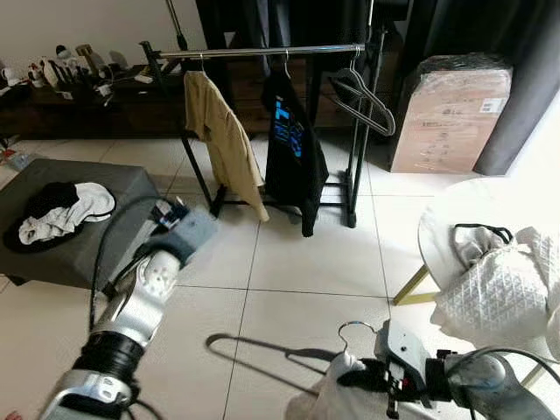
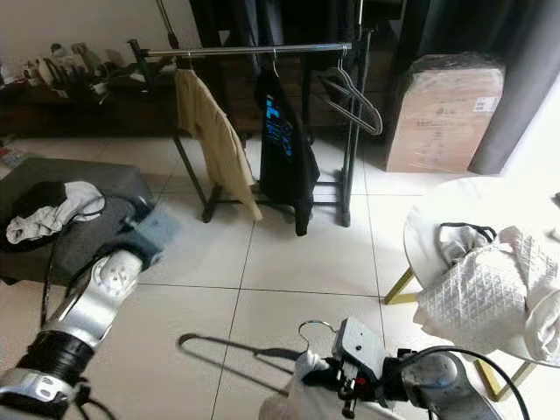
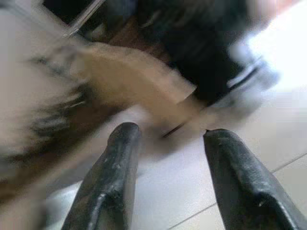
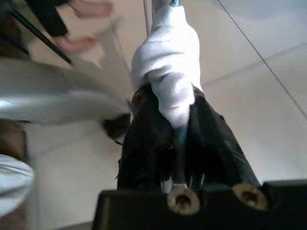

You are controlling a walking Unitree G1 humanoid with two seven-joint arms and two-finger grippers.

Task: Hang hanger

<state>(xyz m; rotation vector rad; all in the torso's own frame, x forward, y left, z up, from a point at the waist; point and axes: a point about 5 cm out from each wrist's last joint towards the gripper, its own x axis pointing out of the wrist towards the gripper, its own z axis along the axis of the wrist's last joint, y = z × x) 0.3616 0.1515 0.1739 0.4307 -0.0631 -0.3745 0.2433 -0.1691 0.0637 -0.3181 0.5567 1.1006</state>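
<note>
Hanger [image 1: 354, 332] with white garment [image 1: 337, 394] sits low in the head view, about 6 o'clock, over the tile floor [image 1: 289, 262]. Its wire hook and one arm show clear of the cloth; the hook points up and slightly toward 11 o'clock, curl opening to the robot's left. The hanger's long axis runs roughly left to right, with the garment bunched round the neck. Its bare arm above the tiles stretches out toward 9 o'clock.

Right gripper [image 1: 367, 376] is at 5 o'clock, with the hanger neck directly at its fingertips and the hook just above them. In the right wrist view the two black fingers [image 4: 144, 143] are pressed together, pinching the white cloth wrapped round the neck, with a thin metal stem running out past the tips. The garment is plain white, twisted tight at the grip and loose below.

Left gripper [image 3: 168, 139] is raised at about 9 o'clock over the floor, near the grey ottoman [image 1: 105, 227]. Its fingers are spread with nothing between them. The wrist view is motion-blurred.

Clothes rack [image 1: 262, 52] is at 12 o'clock, well apart from the held hanger. It carries a tan shirt [image 1: 223, 140], a black T-shirt [image 1: 293, 149] and bare hangers [image 1: 363, 96] at its right end. Round white table [image 1: 437, 227] with a quilted item [image 1: 503, 289] is at 3 o'clock.
</note>
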